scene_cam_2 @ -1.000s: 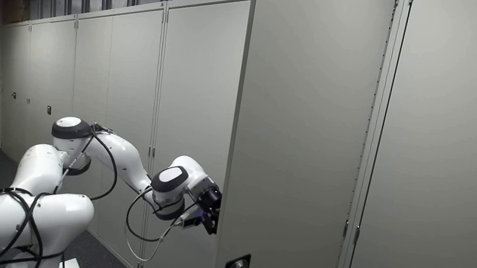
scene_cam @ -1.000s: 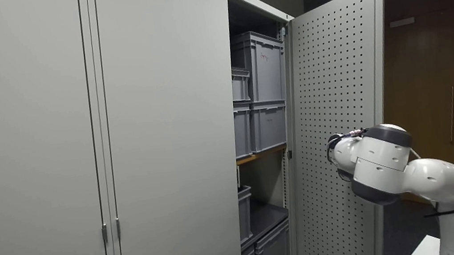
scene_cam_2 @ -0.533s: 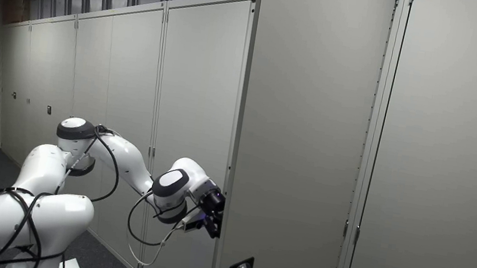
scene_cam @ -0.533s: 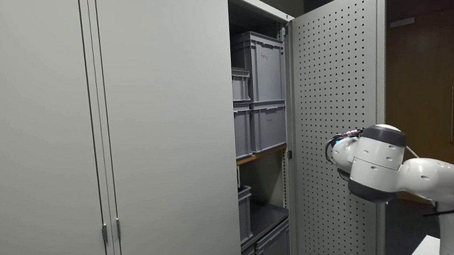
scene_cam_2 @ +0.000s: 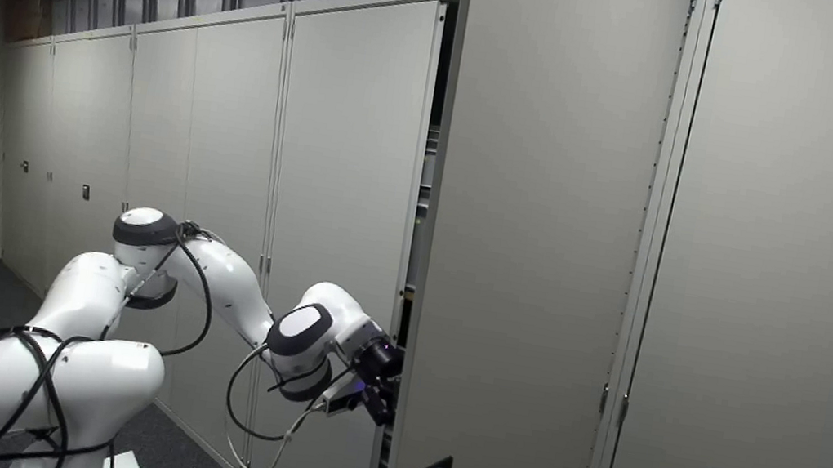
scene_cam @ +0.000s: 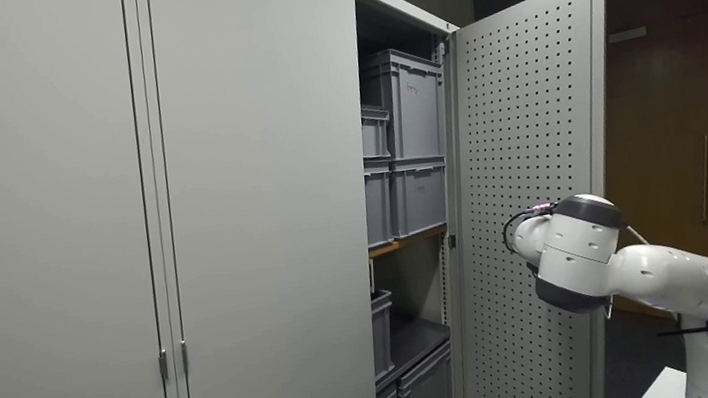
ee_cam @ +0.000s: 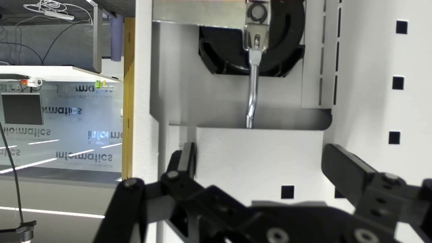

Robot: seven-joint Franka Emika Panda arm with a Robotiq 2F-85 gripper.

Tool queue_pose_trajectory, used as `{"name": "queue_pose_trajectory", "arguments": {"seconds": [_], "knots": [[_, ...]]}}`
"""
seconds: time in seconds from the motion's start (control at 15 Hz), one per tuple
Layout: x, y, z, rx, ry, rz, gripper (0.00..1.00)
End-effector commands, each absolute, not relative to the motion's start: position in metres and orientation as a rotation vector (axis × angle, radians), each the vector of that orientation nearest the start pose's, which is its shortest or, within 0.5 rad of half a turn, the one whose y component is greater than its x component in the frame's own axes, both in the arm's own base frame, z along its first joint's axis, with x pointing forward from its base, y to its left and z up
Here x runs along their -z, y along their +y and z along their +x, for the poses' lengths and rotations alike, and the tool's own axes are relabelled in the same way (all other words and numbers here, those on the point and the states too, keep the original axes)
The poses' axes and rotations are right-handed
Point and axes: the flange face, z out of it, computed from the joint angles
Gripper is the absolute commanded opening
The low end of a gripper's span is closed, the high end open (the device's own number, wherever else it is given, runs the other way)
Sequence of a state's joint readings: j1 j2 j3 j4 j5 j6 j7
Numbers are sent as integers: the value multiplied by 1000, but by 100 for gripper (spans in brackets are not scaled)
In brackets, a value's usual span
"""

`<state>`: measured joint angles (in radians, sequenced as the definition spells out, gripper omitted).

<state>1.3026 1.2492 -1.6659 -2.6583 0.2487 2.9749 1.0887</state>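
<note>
One door [scene_cam: 516, 154] stands partly open, seemingly with swing remaining; the end effector [ee_cam: 259, 152], spread, empty, faces its inside.

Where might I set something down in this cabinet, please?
The dark surface looks bare between the grey bin on it and the hinge-side post. Above, stacked bins crowd the brown shelf; the open gripper crowds the perforated door.

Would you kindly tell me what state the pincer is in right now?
Pincer: open, its fingers spread apart by the perforated inner side of the cabinet door, nothing gripped.
</note>
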Motion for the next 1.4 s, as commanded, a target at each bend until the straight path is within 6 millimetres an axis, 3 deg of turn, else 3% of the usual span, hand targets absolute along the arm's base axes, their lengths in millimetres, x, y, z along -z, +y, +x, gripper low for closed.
{"name": "queue_pose_trajectory", "arguments": {"seconds": [0.0,1.33], "knots": [[-370,-205,405,-1089,-1307,1523,100],[-362,-245,391,-1134,-1216,1527,100]]}}
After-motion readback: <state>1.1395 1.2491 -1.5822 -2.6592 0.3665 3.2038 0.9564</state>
